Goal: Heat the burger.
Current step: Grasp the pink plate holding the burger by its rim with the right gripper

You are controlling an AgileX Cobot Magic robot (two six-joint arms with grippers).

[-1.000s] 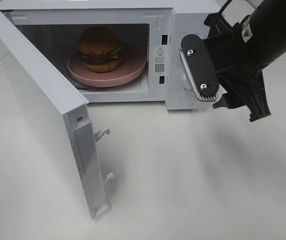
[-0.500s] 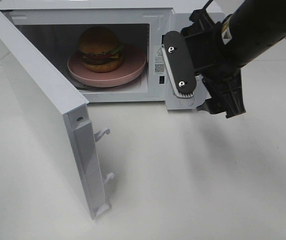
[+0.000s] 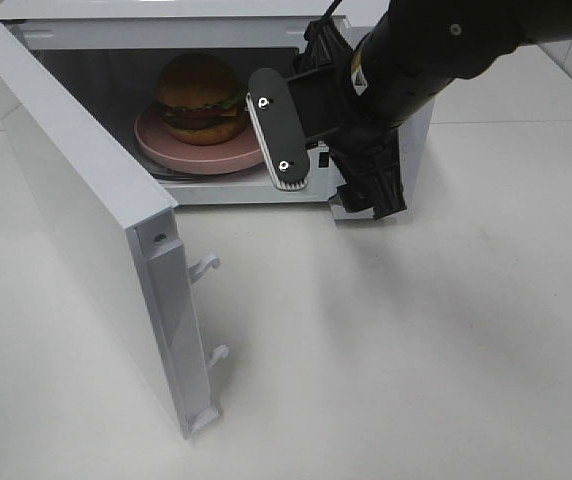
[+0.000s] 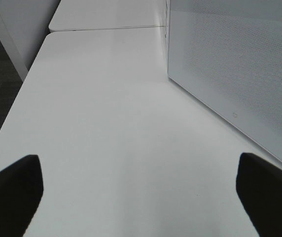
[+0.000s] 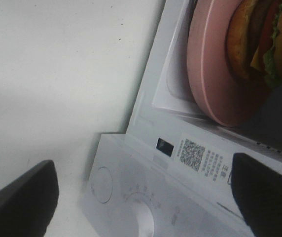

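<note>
Spread wide and holding nothing, the right pincer [image 3: 334, 195] hangs in front of the microwave [image 3: 166, 9], at the right edge of its opening and just before the control panel. The left pincer [image 4: 141, 192] is also spread and empty, low over the table [image 4: 106, 123], near a white dotted panel that is probably the door [image 3: 76, 190]. The burger [image 3: 201, 98] sits on the pink plate [image 3: 191, 160] inside the microwave. The door stands wide open, so I judge that closing it and turning a knob [image 5: 141, 223] are not yet done.

Several things could go wrong. The right arm partly covers the opening, so a door swung now would strike it. If the near finger goes deeper, it may push the plate, whose rim lies close to the front edge, and the tall burger could topple. A hard push on the door could also slide the whole microwave on the smooth table.
</note>
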